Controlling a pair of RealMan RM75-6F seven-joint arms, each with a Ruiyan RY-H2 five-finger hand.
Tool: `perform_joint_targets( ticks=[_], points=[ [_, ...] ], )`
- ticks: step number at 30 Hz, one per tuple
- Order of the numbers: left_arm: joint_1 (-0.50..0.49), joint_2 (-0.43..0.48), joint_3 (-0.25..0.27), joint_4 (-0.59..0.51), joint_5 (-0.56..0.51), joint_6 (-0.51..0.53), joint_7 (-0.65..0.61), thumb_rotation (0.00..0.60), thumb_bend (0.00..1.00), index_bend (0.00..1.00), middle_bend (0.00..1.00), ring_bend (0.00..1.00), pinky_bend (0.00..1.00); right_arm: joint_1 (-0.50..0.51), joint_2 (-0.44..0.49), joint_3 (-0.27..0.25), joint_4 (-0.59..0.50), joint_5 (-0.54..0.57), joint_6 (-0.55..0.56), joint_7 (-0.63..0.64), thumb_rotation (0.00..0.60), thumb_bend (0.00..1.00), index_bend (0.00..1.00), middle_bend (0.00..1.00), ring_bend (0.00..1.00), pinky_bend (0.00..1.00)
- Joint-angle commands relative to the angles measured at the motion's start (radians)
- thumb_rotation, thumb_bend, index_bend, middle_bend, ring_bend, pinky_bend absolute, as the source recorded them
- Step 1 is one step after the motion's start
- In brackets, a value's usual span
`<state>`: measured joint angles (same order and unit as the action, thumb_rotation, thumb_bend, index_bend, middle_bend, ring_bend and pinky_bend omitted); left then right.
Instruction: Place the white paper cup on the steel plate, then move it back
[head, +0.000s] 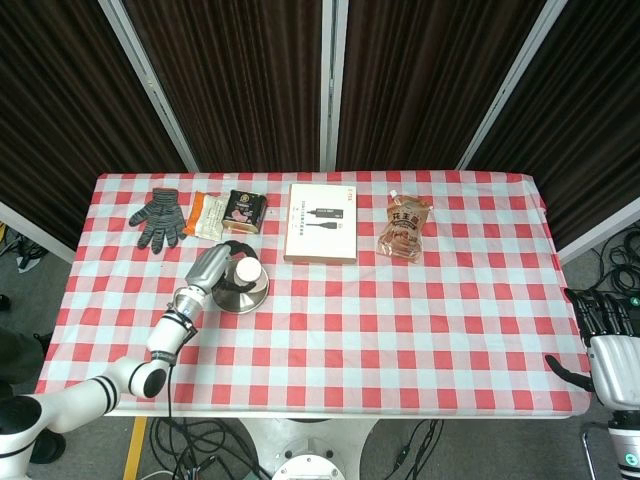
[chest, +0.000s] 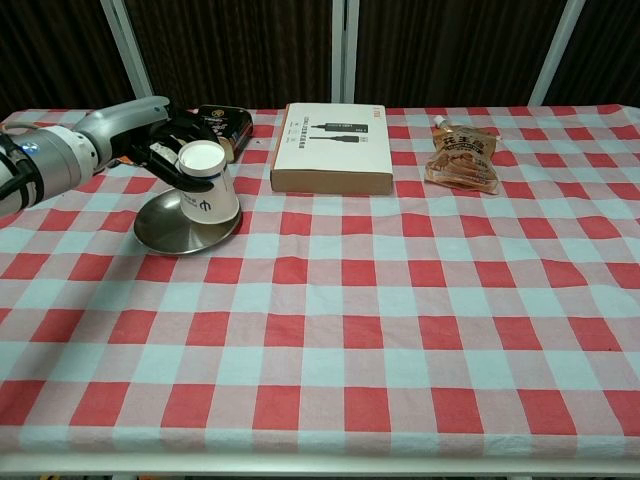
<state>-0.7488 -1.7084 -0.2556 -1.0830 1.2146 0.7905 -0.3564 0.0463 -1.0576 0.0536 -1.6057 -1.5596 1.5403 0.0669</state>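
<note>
From the head view, the left hand wraps its fingers around the white paper cup, which sits upside down over the steel plate. Beyond the hand, toward the curtain, lie a grey glove, an orange snack packet and a dark tin; further off to its right sit a white box and a brown pouch. The right hand hangs off the bench edge, holding nothing, fingers spread.

In the chest view, the left hand clasps the cup from the left; the cup tilts slightly, its wide mouth down on the plate. The tin lies just behind the hand, the box to its right.
</note>
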Motion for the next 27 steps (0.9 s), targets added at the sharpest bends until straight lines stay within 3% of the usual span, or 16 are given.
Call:
perform_joint_targets(
  ticks=[1,9,19,27],
  points=[
    [0.001,-0.006,0.004,0.009,-0.006,-0.007,-0.003,0.600,0.27,0.50,0.36,0.22,0.19,0.000,0.000,0.000,-0.001,-0.001,0.000,-0.001,0.600,0.07,0.00,0.15,0.00,0.07],
    [0.020,0.001,0.009,0.020,-0.008,0.002,-0.033,0.600,0.27,0.50,0.36,0.21,0.12,0.002,-0.002,0.001,-0.002,-0.001,-0.003,-0.003,0.600,0.07,0.00,0.15,0.00,0.07],
    [0.080,0.035,0.034,0.026,-0.012,0.006,-0.097,0.600,0.27,0.50,0.36,0.21,0.12,0.011,-0.009,0.005,0.008,-0.007,-0.004,0.008,0.600,0.07,0.00,0.15,0.00,0.07],
    [0.063,0.005,0.043,0.001,0.034,0.019,-0.099,0.600,0.27,0.50,0.36,0.21,0.12,0.006,-0.010,0.000,0.008,-0.014,0.004,0.007,0.600,0.07,0.00,0.15,0.00,0.07]
  ],
)
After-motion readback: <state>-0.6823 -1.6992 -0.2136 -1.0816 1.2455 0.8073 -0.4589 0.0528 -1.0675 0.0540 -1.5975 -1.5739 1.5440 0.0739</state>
